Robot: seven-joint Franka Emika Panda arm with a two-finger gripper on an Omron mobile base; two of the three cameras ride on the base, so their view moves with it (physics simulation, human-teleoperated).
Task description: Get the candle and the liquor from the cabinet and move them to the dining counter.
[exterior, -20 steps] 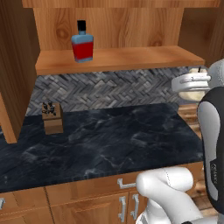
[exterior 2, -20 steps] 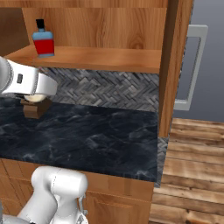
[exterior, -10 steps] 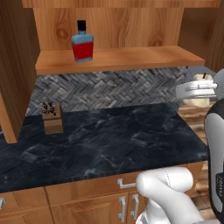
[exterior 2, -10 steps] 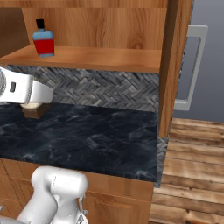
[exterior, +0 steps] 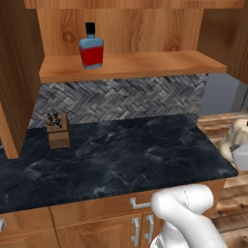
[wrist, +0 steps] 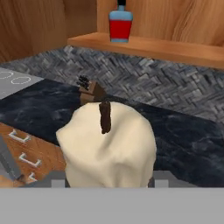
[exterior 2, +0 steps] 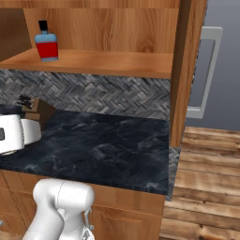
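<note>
Cream candle [wrist: 107,146] pinched in pincer [wrist: 107,186], swung right off the table [exterior: 121,155] since a second ago (carry under way); liquor [wrist: 120,24] on the shelf ahead, untouched.

The lumpy cream-white candle [exterior: 237,138], clamped in the two-finger gripper [wrist: 109,175], is carried further right and lower, off the black marble counter's [exterior: 121,155] right edge.

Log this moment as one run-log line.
phase: carrying | held: candle in jaws | liquor: on cabinet shelf | next: dining counter
</note>
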